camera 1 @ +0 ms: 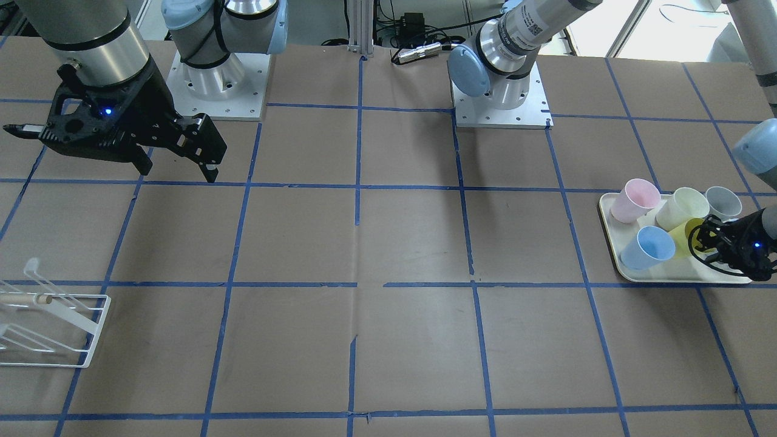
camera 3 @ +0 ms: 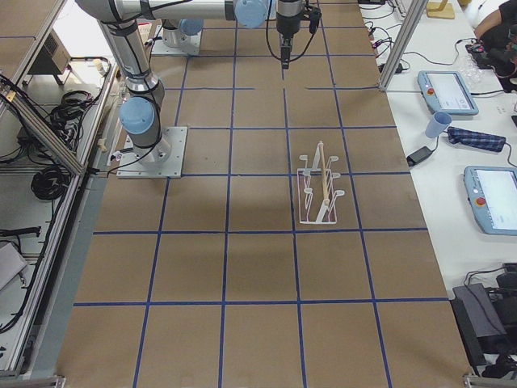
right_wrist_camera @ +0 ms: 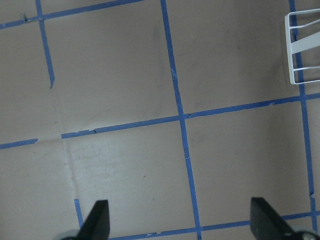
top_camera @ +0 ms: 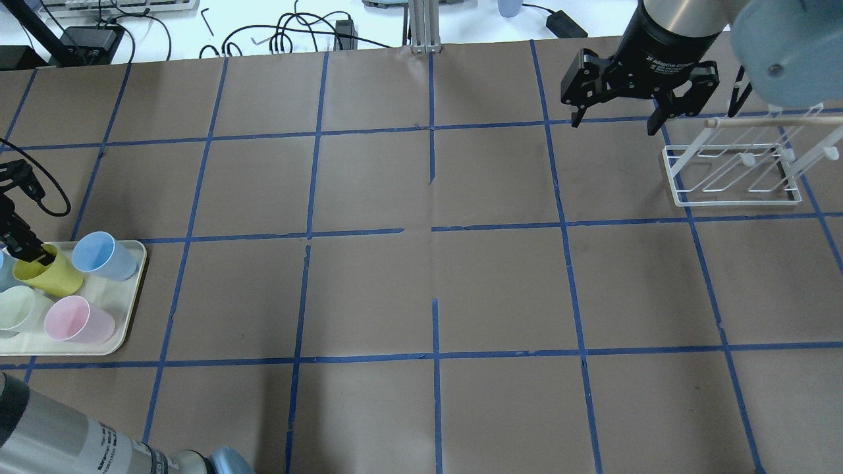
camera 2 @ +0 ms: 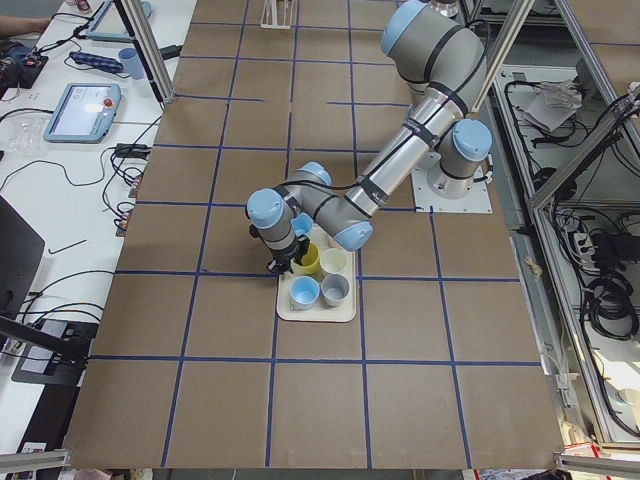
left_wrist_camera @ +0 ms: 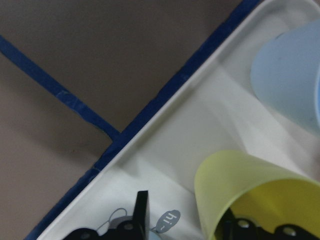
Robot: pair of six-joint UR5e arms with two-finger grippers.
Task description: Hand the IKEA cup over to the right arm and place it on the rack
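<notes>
At the left edge of the desk a cream tray (top_camera: 125,329) holds several cups: a pale cup (top_camera: 16,309), a pink cup (top_camera: 79,319), a blue cup (top_camera: 105,255) and the yellow cup (top_camera: 53,276), which stands in the tray's far half beside the blue one. The left gripper (top_camera: 26,249) is down at the yellow cup's rim with its jaws spread, one finger (left_wrist_camera: 242,226) inside the cup and the other finger (left_wrist_camera: 142,212) outside it, bare tray showing between that finger and the cup's wall. Well to the right, the right gripper (top_camera: 614,125) hangs over the desk wide apart and holding nothing. The white wire rack (top_camera: 737,199) with its wooden dowel (top_camera: 757,121) stands by the right edge, toward the far corner
</notes>
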